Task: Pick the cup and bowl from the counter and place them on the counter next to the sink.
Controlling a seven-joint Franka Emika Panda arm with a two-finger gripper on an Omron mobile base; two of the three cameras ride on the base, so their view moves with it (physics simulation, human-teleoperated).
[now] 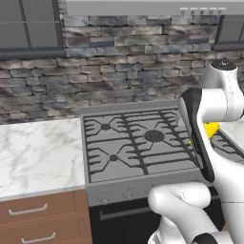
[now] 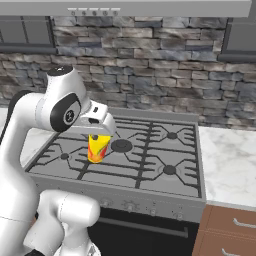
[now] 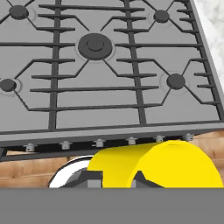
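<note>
My gripper (image 2: pixel 99 134) is shut on the cup (image 2: pixel 98 148), a small yellow tumbler with a red-orange mark. It hangs in the air in front of the stove. In the left base view a bit of the yellow cup (image 1: pixel 211 127) peeks out behind my forearm. In the hand view the cup (image 3: pixel 162 164) sits between the fingertips (image 3: pixel 91 179), with the gripper (image 3: pixel 116 179) around its rim. The white marble counter (image 1: pixel 38 152) lies to the left of the stove, and more counter (image 2: pixel 230 162) to its right. The bowl and the sink are out of view.
The grey gas stovetop (image 2: pixel 150 155) with black grates spreads ahead of the hand, knobs along its front. Brown drawers (image 1: pixel 38 214) sit below the counter. A stone wall (image 2: pixel 150 75) and a range hood (image 1: pixel 152 7) close off the back.
</note>
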